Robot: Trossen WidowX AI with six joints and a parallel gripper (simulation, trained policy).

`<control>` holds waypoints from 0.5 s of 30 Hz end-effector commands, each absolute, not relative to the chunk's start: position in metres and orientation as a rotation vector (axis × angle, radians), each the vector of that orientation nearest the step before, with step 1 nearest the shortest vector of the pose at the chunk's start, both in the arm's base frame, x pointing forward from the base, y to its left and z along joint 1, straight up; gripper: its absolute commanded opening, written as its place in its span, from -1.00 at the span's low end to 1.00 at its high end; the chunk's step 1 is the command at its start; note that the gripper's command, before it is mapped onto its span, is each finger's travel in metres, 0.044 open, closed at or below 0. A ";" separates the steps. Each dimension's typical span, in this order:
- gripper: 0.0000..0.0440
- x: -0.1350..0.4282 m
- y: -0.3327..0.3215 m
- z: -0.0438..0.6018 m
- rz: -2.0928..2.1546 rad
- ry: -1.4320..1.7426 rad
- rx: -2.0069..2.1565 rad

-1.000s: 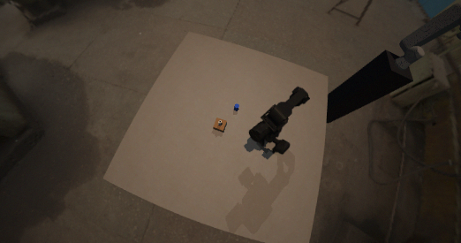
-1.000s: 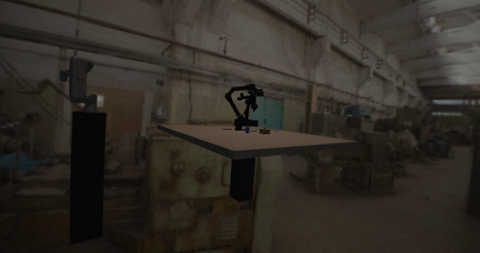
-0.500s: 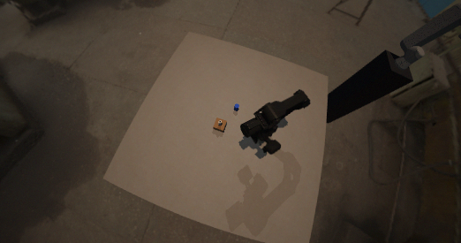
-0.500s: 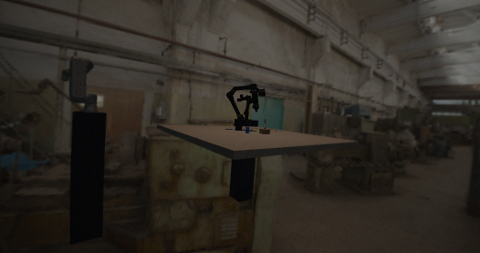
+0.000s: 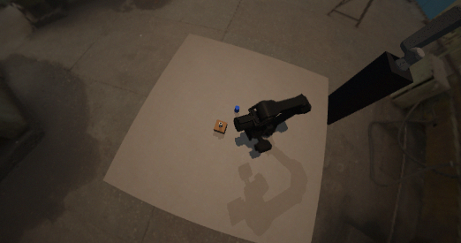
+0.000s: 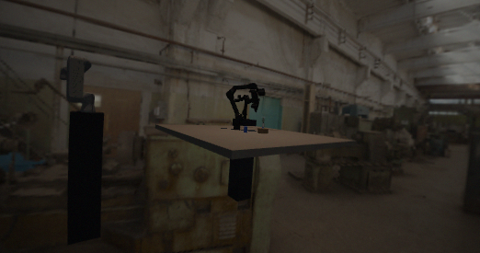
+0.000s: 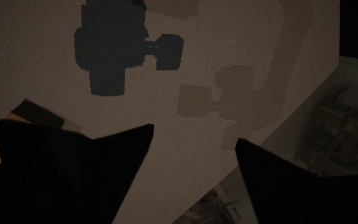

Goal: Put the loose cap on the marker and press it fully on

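Observation:
The orange-brown holder block (image 5: 216,128) (image 6: 262,131) (image 7: 40,114) lies on the table, and the marker (image 5: 221,124) (image 6: 263,120) stands upright in it with no cap on. The small blue cap (image 5: 237,109) (image 6: 245,130) stands loose on the table a short way from the block; it does not show in the wrist view. My gripper (image 7: 195,136) is open, with nothing between its fingers. It is raised well above the table. In the wrist view the block is partly hidden behind the left finger.
The table (image 5: 177,94) (image 6: 294,141) carries the black arm (image 5: 287,107) (image 6: 232,103) and its shadows. Beyond the table edge a black post (image 5: 366,87) (image 6: 85,176) stands with a grey device on top.

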State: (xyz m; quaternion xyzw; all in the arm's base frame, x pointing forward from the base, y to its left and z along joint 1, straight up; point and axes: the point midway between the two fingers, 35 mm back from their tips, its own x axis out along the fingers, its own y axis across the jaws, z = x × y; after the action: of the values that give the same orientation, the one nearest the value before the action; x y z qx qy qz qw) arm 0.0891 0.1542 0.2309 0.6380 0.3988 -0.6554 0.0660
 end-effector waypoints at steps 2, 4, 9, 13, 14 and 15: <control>0.45 0.100 0.150 0.230 -2.000 1.149 1.964; 0.45 0.106 0.148 0.230 -2.013 1.123 1.984; 0.45 0.118 0.142 0.229 -2.046 1.056 2.032; 0.45 0.128 0.136 0.228 -2.071 1.001 2.069; 0.45 0.130 0.135 0.227 -2.077 0.988 2.078; 0.45 0.133 0.133 0.227 -2.083 0.974 2.087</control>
State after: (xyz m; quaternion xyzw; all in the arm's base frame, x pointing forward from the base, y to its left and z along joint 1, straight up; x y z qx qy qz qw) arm 0.1270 0.1366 0.2270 0.6684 0.3235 -0.6694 0.0218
